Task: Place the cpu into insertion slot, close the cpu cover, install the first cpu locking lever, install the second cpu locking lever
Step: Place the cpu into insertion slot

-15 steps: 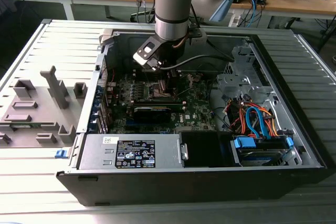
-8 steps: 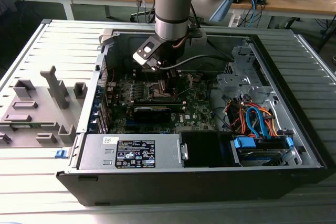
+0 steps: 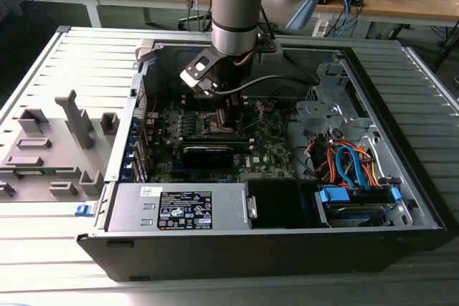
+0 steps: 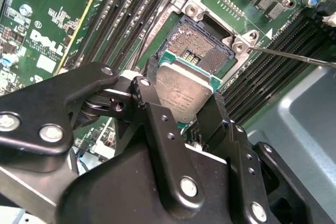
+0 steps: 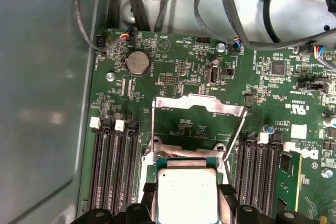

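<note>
My gripper (image 4: 184,97) is shut on the cpu (image 4: 184,88), a flat square chip with a pale silver top, gripped by two opposite edges. The cpu hangs tilted just above one side of the insertion slot (image 4: 203,45), whose dark pin field lies bare inside its silver frame. In the first wrist view the cpu (image 5: 186,192) sits between the black fingers (image 5: 227,195), and beyond it the cpu cover (image 5: 210,103) stands swung open. A thin locking lever (image 5: 237,135) stands raised beside the cover; one lever (image 4: 294,56) also juts out from the socket frame. In the exterior view the gripper (image 3: 224,116) is low over the green board (image 3: 269,145).
Long black memory slots (image 5: 113,166) flank the socket on both sides. Grey chassis walls (image 5: 42,103) and black cables (image 5: 236,19) ring the board. A power supply (image 3: 179,209) and a drive bay with blue and orange cables (image 3: 351,166) fill the case's near side. A grey fixture (image 3: 50,148) stands outside.
</note>
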